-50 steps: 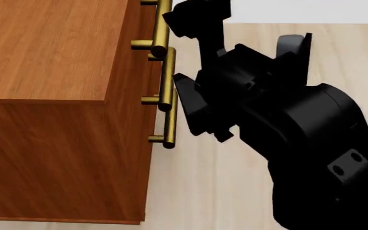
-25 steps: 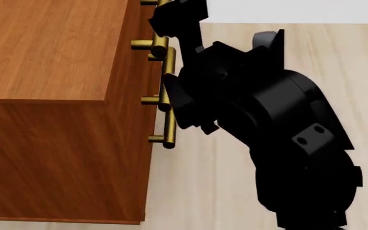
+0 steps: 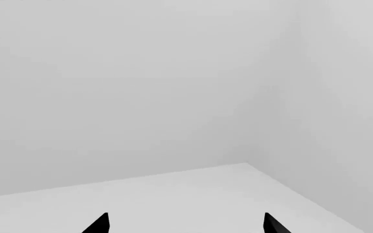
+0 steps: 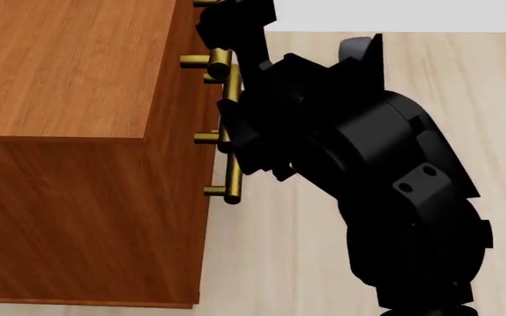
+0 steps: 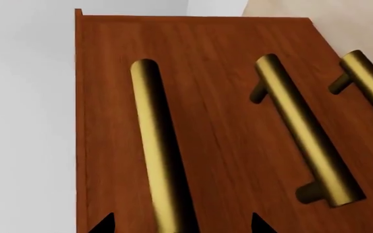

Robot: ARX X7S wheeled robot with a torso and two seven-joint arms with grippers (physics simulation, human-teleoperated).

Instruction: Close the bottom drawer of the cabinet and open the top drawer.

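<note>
The boxy reddish-brown wood-grain cabinet point(image 4: 68, 131) fills the frame's left. All three drawer fronts look flush, so the bottom drawer seems closed. The right gripper point(image 5: 177, 224), jaws wide, straddles a brass bar handle point(image 5: 154, 145), seemingly the top drawer's; pulling remains.
</note>
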